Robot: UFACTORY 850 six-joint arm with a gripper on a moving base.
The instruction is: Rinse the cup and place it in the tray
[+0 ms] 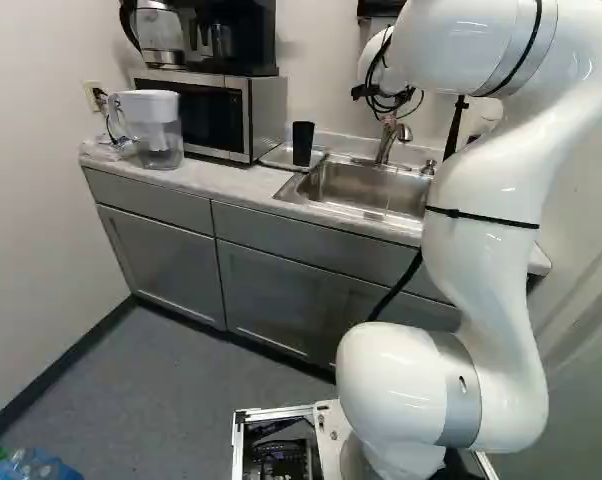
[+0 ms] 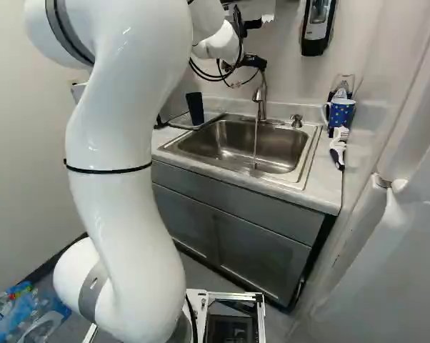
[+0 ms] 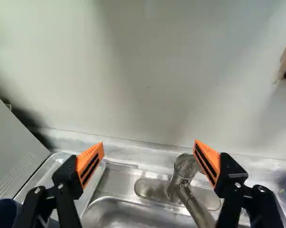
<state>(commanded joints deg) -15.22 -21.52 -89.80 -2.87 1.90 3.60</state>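
1. The cup stood with its long axis close to upright, tilting only a little in the right base view, where its top sat slightly toward the microwave side.
2. Its upper end looked a touch wider than its foot, tapering downward. I could not see inside it, so I could not swear to which end was the mouth.
3. I found it at the tray, its foot seeming to rest there, on the bench between the microwave and the sink.
4. My wrist camera caught only a rounded, dark blue bit of it, cut off by the frame beside one finger, so its rim and base were lost to me there. From the base cameras its foot blurred into the tray's edge, and the arm covered part of the microwave.
5. It looked dark, nearly black from the base cameras, smooth and plain.
6. My end effector was up by the faucet, well apart from the cup. In the wrist view the end effector was spread wide, orange pads facing each other with air between them.
7. Water ran in a thin stream into the sink.
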